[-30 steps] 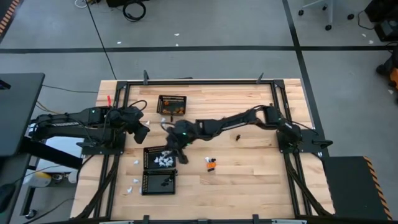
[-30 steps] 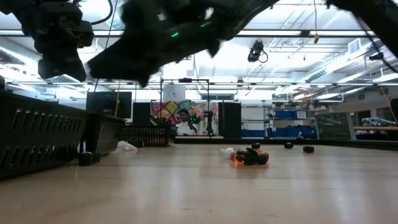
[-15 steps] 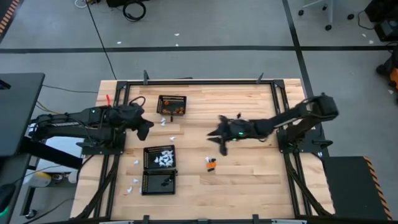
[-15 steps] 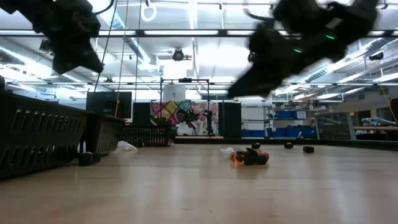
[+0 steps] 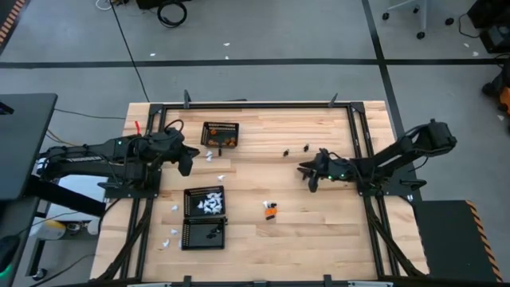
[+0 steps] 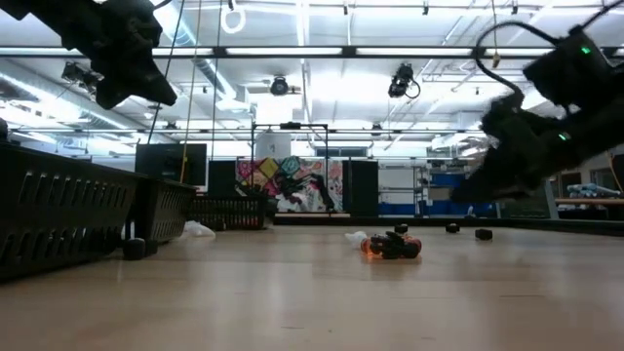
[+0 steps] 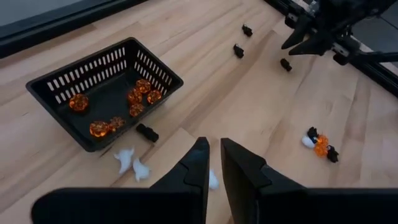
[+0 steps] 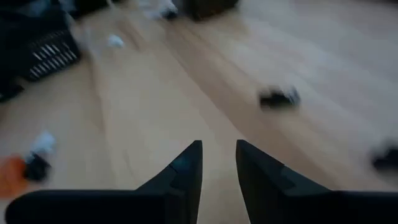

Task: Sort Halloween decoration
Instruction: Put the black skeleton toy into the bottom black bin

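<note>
Change: the right arm has swung away from the baskets to the worktop's right side; the left arm has barely shifted.
Left pincer [image 7: 212, 163]: hovers near the far basket [image 5: 221, 133], fingers a narrow slit apart, pinching nothing.
Right pincer [image 5: 311, 177]: above bare wood near loose black pieces [image 5: 305, 147], fingers slightly apart, nothing between them.
Decorations: orange pieces [image 7: 135, 96] in the far basket, white pieces [image 5: 209, 204] in the middle basket [image 5: 204, 202], a mixed clump [image 5: 271, 210] in the open.
Risk: the black pieces are tiny, probably hard plastic; a pinch slightly off could flick one across the smooth worktop [image 5: 319, 231].
Materials: glossy rounded orange beads, irregular white bits, rigid slotted black baskets, planked wood.
</note>
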`<control>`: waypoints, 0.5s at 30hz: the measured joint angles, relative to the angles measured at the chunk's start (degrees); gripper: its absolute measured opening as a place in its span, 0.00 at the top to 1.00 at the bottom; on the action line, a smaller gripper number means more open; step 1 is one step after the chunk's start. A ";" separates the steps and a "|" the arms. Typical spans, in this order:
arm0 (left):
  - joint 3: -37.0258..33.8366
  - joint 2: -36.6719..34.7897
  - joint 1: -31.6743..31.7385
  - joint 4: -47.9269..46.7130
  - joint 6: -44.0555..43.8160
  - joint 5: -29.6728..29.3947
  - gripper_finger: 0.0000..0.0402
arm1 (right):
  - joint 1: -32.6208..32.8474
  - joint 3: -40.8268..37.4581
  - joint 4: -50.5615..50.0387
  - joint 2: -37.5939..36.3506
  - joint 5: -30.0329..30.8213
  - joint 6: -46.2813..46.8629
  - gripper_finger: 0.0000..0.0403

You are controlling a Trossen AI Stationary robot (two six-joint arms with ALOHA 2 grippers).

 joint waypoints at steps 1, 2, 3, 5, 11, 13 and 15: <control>0.00 0.00 0.00 0.00 -0.02 -0.01 0.87 | -0.02 -1.45 0.95 0.08 0.02 1.32 0.74; 0.00 -0.01 0.00 0.01 -0.02 -0.01 0.87 | 0.04 -1.67 0.82 0.25 0.18 2.21 0.73; 0.00 -0.01 0.01 0.10 -0.01 -0.01 0.87 | 0.13 -1.62 0.80 0.01 0.27 2.51 0.73; 0.00 0.05 0.02 0.16 0.00 -0.03 0.87 | 0.35 -1.67 1.50 0.20 1.29 2.14 0.70; 0.00 0.43 0.04 0.24 -0.11 -0.21 0.87 | -1.62 0.28 1.97 0.30 4.19 -1.93 0.61; 0.00 0.43 0.04 1.19 -0.22 -0.21 0.87 | -3.76 2.33 -1.66 0.30 2.33 -3.39 0.57; 0.00 0.43 0.04 2.16 -0.17 -0.21 0.87 | -6.05 3.94 -4.68 0.32 -0.08 -5.41 0.54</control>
